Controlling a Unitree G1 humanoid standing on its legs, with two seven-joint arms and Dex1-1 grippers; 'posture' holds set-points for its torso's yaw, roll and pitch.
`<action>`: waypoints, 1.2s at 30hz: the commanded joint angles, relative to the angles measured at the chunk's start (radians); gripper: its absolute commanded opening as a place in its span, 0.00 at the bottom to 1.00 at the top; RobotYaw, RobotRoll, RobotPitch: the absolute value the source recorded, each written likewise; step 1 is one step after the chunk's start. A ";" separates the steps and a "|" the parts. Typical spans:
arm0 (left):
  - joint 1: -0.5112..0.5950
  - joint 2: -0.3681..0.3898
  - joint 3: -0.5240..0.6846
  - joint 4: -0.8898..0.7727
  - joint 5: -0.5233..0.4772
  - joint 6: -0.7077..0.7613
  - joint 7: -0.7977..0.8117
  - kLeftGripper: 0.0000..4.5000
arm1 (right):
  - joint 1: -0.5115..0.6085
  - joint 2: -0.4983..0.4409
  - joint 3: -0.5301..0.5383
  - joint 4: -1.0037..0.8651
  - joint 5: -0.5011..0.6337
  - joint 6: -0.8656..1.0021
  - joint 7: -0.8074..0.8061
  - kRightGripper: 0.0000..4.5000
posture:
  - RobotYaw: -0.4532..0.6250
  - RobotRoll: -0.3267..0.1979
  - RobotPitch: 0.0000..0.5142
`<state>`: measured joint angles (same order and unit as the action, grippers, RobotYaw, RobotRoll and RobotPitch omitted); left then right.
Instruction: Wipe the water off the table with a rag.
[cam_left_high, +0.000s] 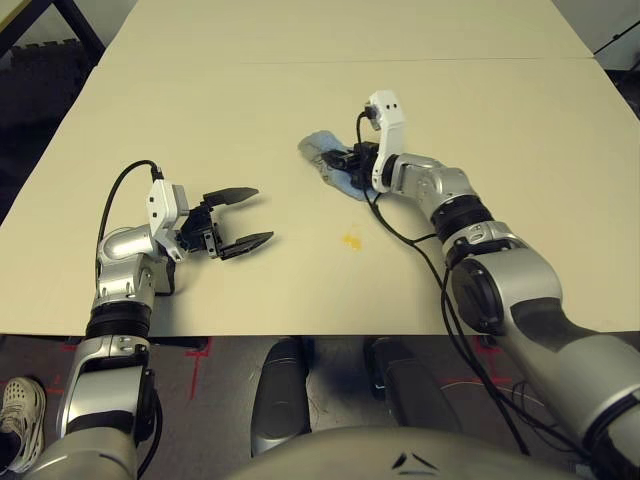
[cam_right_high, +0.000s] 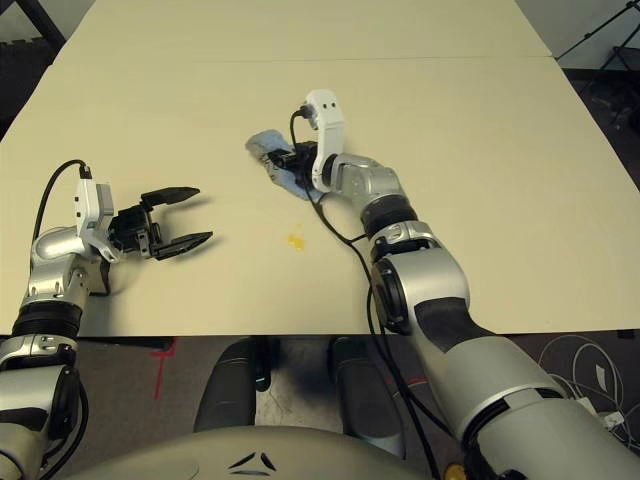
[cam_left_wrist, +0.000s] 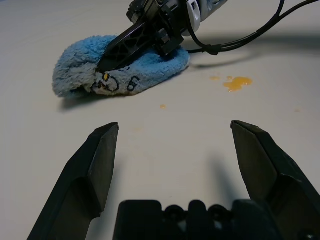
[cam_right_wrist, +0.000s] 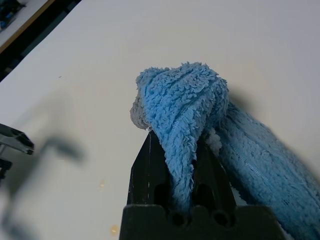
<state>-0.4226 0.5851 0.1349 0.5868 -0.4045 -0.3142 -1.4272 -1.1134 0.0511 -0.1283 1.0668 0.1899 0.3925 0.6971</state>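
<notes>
One end effector (cam_right_wrist: 180, 185) grips the rag (cam_right_wrist: 185, 100); the left end effector (cam_left_wrist: 175, 165) is open.

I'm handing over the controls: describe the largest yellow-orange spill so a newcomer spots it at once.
On the cream tabletop, look between the open left gripper and the right forearm. There, nearer the robot's body than the blue terry rag, lies the water. It is an irregular, glossy yellow-orange puddle, clearly bigger than the specks beside it.
</notes>
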 joint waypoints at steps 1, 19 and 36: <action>0.017 -0.005 -0.008 -0.012 0.005 -0.012 -0.006 1.00 | 0.024 0.062 0.032 0.066 -0.012 0.048 -0.003 0.05 | 0.64 0.62 0.42; -0.021 -0.018 -0.009 0.077 0.014 -0.060 -0.026 1.00 | 0.045 -0.298 -0.029 0.024 0.003 0.061 0.009 0.05 | 0.62 0.62 0.43; -0.026 -0.005 -0.008 0.104 0.009 -0.082 -0.081 1.00 | 0.277 -0.584 -0.044 -0.715 0.304 0.584 0.251 0.05 | 0.60 0.62 0.45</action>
<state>-0.4649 0.5715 0.1354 0.6839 -0.4035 -0.3909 -1.4862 -0.8763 -0.5191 -0.1751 0.4820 0.4285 0.8768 0.9246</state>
